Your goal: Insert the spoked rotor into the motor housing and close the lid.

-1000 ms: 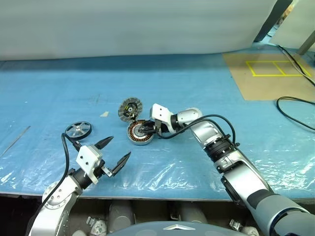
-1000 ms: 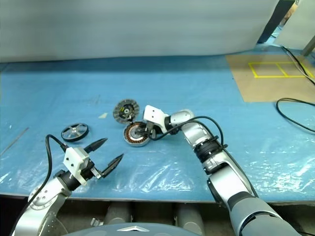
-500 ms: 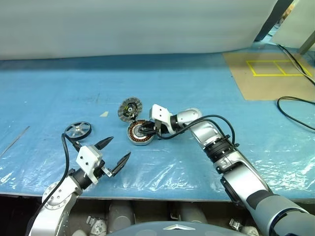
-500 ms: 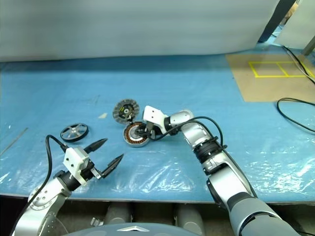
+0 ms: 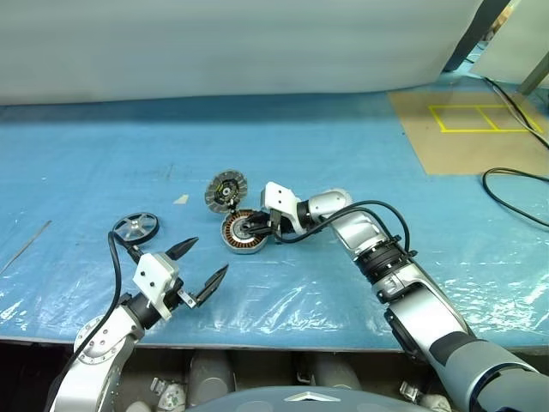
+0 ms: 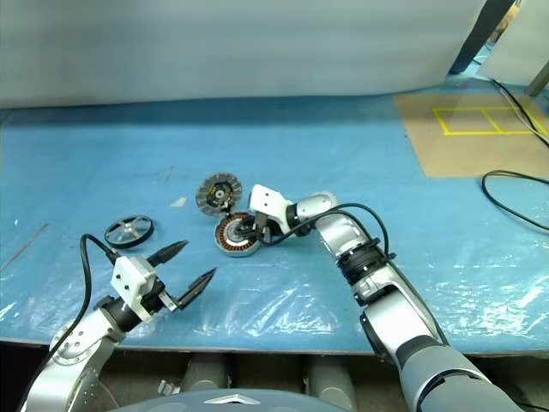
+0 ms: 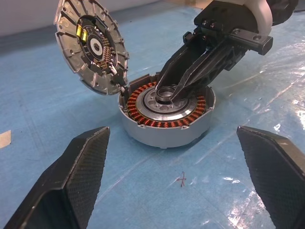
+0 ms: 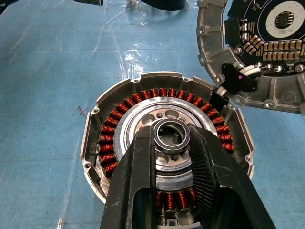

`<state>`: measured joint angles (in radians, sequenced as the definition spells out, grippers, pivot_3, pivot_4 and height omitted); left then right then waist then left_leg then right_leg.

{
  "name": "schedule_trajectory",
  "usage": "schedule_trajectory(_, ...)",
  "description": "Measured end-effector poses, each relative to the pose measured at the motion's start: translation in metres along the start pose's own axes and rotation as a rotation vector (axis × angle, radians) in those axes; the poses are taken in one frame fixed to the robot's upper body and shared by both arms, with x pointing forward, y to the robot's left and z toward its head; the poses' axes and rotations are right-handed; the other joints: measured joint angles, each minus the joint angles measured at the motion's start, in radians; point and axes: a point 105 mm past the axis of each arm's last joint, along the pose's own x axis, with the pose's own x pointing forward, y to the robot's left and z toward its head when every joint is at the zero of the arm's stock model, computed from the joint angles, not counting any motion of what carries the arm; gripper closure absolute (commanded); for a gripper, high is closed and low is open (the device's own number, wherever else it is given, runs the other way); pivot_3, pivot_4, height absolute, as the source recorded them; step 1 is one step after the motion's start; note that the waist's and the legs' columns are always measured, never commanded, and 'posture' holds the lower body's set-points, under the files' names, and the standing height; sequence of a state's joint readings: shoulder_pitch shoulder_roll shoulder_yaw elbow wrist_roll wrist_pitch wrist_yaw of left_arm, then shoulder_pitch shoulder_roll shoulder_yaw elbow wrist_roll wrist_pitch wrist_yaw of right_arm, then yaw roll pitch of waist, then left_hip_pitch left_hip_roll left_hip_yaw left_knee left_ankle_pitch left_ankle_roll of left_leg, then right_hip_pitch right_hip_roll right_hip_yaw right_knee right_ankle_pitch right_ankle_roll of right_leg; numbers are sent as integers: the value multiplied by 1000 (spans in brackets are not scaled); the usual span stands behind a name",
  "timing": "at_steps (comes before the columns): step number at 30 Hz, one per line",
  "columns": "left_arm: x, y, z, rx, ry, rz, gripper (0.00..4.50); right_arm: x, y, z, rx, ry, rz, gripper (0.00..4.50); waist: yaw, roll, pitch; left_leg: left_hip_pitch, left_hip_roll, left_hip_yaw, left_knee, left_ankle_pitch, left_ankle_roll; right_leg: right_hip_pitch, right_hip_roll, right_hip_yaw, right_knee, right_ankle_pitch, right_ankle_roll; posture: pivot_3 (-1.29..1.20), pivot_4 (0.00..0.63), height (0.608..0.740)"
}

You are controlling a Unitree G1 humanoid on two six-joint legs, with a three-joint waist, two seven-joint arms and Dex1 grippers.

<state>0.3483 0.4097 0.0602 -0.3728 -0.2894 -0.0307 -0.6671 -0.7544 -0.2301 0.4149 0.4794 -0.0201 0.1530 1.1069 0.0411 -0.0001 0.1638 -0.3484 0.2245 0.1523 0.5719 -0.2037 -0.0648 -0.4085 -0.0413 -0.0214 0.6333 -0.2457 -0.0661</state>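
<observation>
Right pincer (image 5: 250, 227), near the middle of the left eye view, reached leftward over the motor housing (image 5: 243, 232), its black fingers pinching the small silver hub ring at the housing's centre. Left pincer (image 5: 199, 269), in the lower left of that frame, hung spread wide and held nothing. The housing lay flat on the blue worktop (image 5: 343, 146), open face up. The lid (image 5: 226, 190) stood tilted just above and left of it, touching its rim, inner face turned toward the camera. The spoked rotor (image 5: 136, 227) lay flat at left, well apart from the housing.

From the left wrist view, the left pincer's two fingertips (image 7: 76, 167) framed the lower corners, far apart. The housing (image 7: 167, 114) sat at centre, copper windings ringing a silver core, and the right pincer (image 7: 177, 90) came down from the upper right onto the hub. The lid (image 7: 93, 45) leaned at upper left.

From the right wrist view, the fingers (image 8: 138, 191) rose from the bottom and closed on the hub ring (image 8: 171, 135). The lid (image 8: 257, 52) filled the upper right, showing its circuit board.
</observation>
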Motion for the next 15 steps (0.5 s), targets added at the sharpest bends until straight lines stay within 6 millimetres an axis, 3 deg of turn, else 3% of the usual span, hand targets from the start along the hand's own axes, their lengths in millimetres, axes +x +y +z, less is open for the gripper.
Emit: schedule_trajectory(15,-1,-1,-1,-4,5,-1,0,1,1,1,2,-3,3,3861,0,0,0,0,0,0,0,0,0,0,0,0,-1,0,0,0,150,740)
